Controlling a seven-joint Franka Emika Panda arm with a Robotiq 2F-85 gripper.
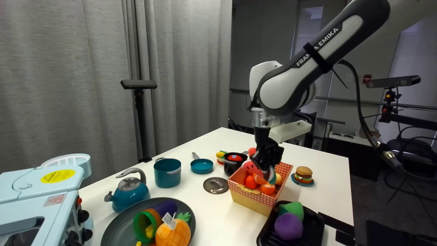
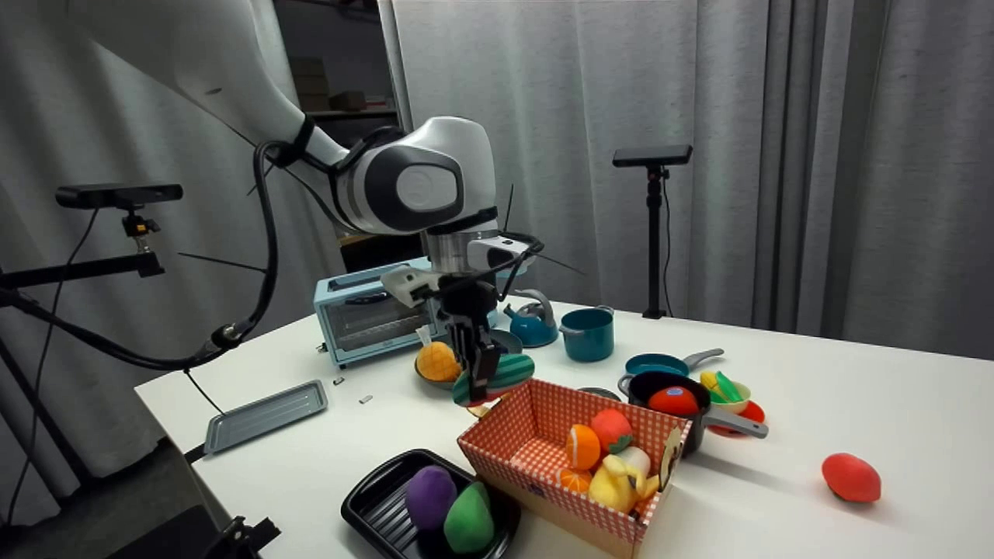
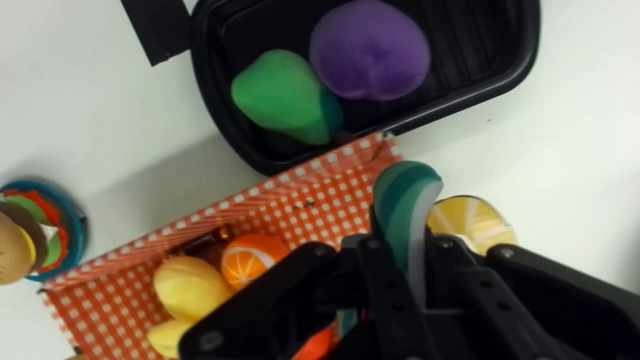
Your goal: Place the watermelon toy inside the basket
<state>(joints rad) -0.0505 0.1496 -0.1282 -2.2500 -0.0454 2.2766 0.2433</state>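
Note:
The watermelon toy is held in my gripper [image 3: 407,245], between its two fingers. Its striped green rind and pale edge show in the wrist view [image 3: 400,200]. Its red seeded face shows in an exterior view [image 1: 251,167], and its striped rind in an exterior view [image 2: 512,370]. The gripper also shows in both exterior views [image 1: 266,165] [image 2: 477,384], pointing down. The basket [image 1: 251,203] is tan outside with a red-and-white checked lining [image 2: 516,435]. The toy is raised at one short end of the basket, overlapping the checked wall in the wrist view [image 3: 330,200].
Orange, red and yellow toy fruits lie in the basket. A black tray [image 2: 388,516] with purple and green toys stands beside it. A toy burger [image 1: 303,176], a black pot [image 2: 695,423], a blue-green pan [image 1: 201,166] and a grey plate [image 1: 117,222] are nearby.

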